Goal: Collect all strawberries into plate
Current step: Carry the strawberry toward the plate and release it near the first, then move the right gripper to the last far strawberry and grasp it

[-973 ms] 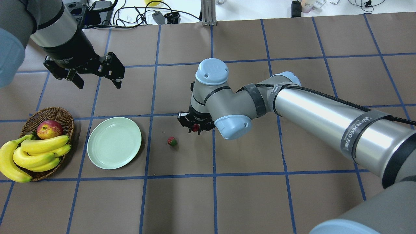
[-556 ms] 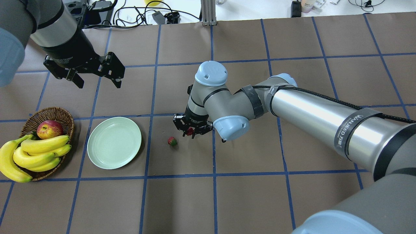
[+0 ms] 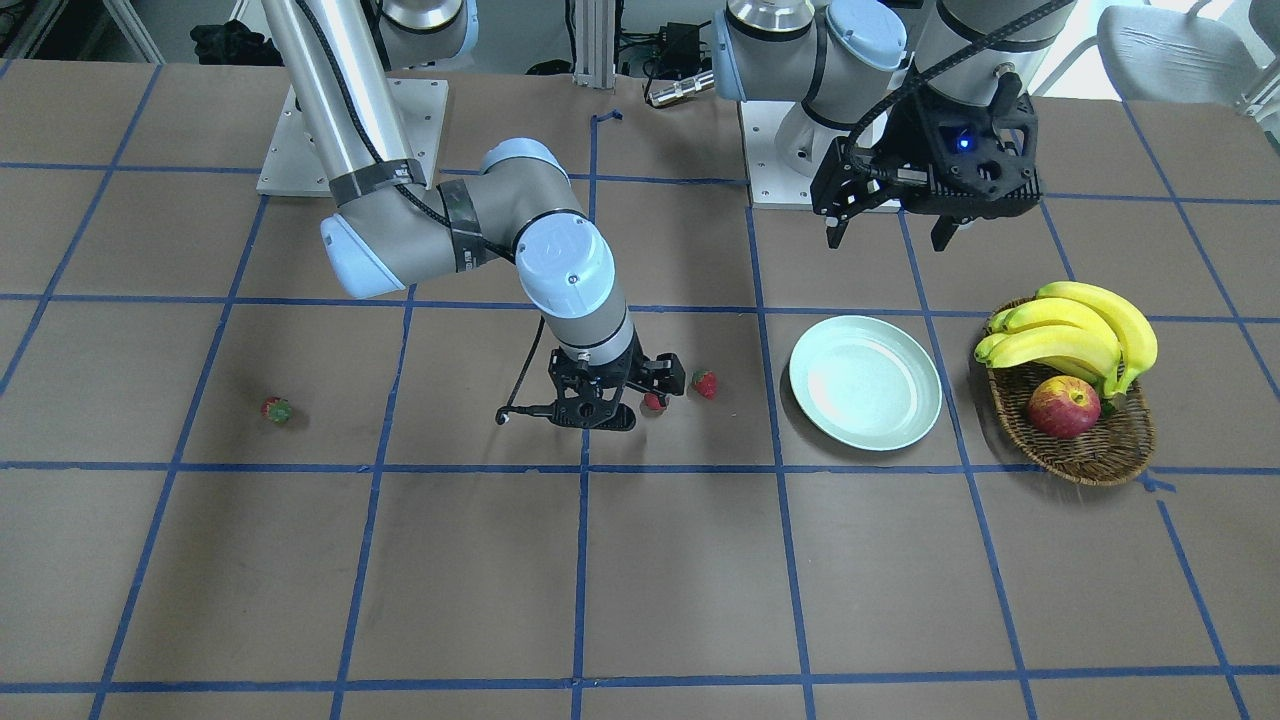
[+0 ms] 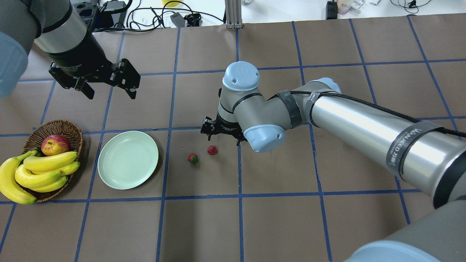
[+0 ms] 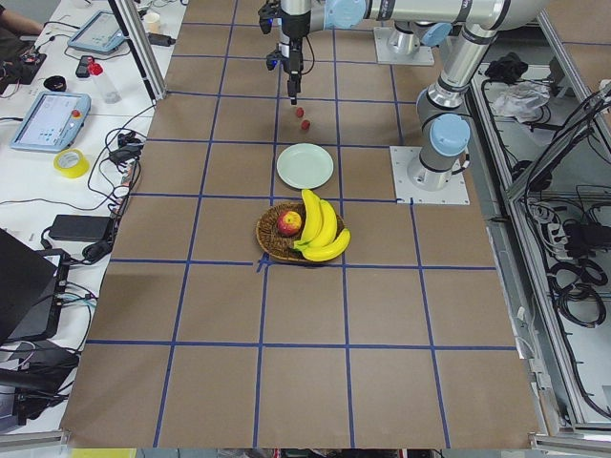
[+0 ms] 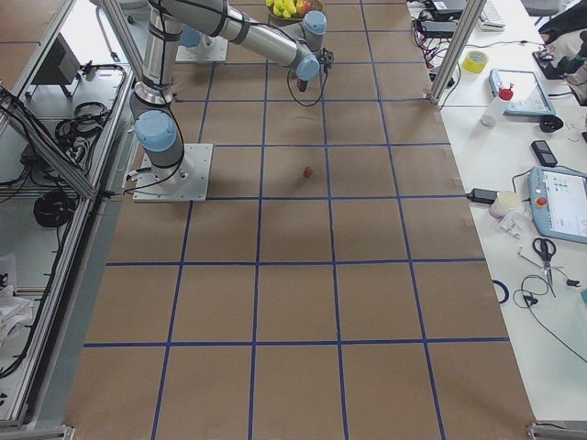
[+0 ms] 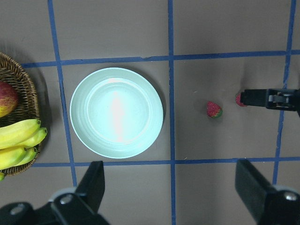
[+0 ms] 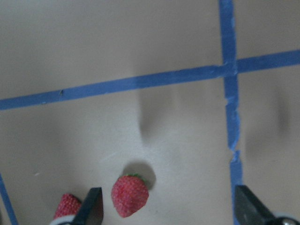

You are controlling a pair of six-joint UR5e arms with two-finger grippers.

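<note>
Two strawberries lie side by side on the brown table, one point(image 4: 192, 158) nearer the plate and one point(image 4: 212, 150) just under my right gripper; they also show in the front view point(image 3: 706, 384) point(image 3: 653, 402). A third strawberry point(image 3: 276, 410) lies far off on the right arm's side. The pale green plate point(image 4: 127, 160) is empty. My right gripper point(image 4: 222, 134) hangs open and empty above the strawberry point(image 8: 130, 195) close to one finger point(image 8: 91, 208). My left gripper point(image 4: 111, 94) is open and empty, held high beyond the plate point(image 7: 116, 112).
A brown wicker basket point(image 4: 54, 126) with bananas point(image 4: 43, 171) and a red-yellow apple point(image 4: 55, 144) stands left of the plate. The right arm's elbow and forearm point(image 4: 349, 120) stretch over the table's right half and hide the third strawberry from overhead.
My right gripper carried a strawberry leftward, then opened and left it on the table beside the other one, and drew back a little. The left arm has not moved.
</note>
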